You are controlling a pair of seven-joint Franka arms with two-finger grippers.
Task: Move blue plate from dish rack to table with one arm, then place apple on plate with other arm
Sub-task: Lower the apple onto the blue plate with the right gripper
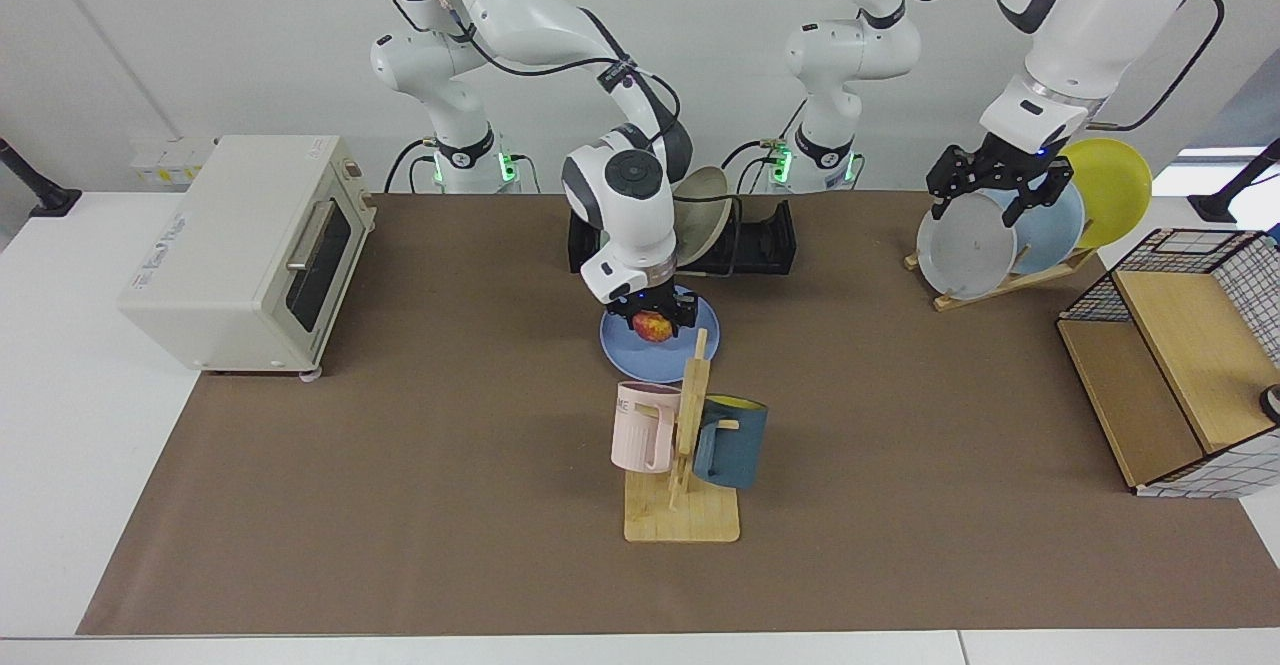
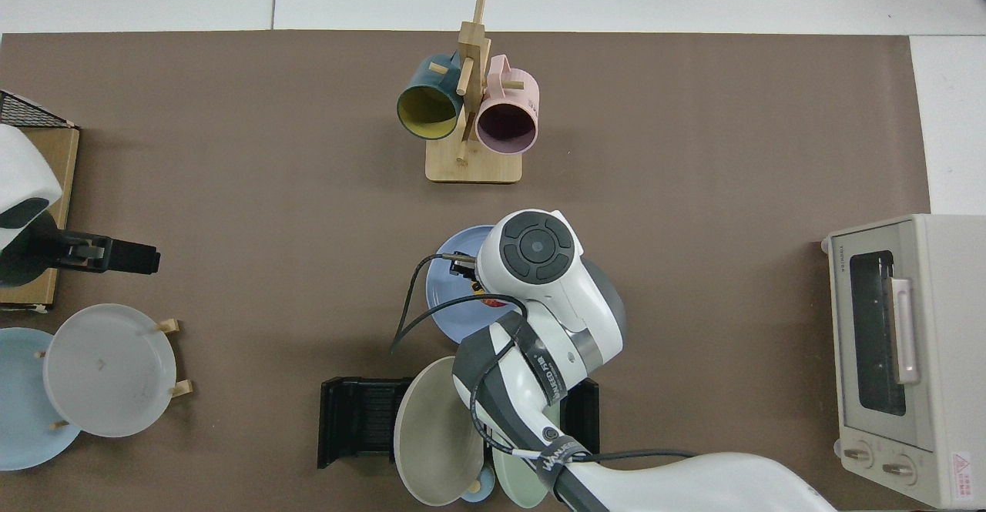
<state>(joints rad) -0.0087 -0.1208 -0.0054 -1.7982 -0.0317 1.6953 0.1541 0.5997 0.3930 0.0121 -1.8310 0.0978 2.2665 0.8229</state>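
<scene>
Right gripper (image 1: 652, 321) clasps the apple (image 1: 651, 326) over the blue plate (image 1: 700, 330) (left gripper (image 1: 988, 191) spread, waiting).

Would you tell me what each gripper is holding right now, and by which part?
The right gripper grips the apple by its sides, above the blue plate. The left gripper holds nothing.

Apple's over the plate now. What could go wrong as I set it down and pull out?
The right end effector holds the apple above the blue plate; released too high, the round fruit could roll off. The mug stand rises just in front, and the dish rack plates sit behind the wrist, so a careless retreat might clip either. The left end effector waits by the plate stand.
</scene>
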